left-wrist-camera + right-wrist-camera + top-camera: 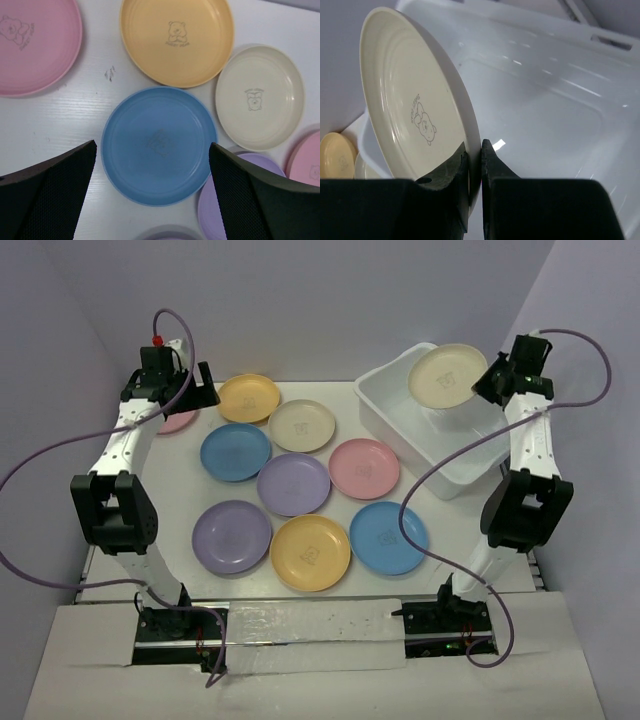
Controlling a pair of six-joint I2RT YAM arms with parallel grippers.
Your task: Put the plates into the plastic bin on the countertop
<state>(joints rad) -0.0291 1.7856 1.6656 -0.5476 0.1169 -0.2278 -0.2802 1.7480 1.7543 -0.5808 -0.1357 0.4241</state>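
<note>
Evidently the right gripper (475, 165) pinched a beige plate (410, 95) by its rim above the plastic bin (555, 105), far right; lowering and release seemed next. The left gripper (152, 147) gaped over a blue plate (159, 120).

The top external camera looks down from high behind the near edge of the countertop (180, 485), covering all of it. The left wrist camera faces straight down, close over a blue plate (159, 145). The right wrist camera faces into the plastic bin (545, 100), right against a beige plate (405, 90); the overhead view shows all three
</note>
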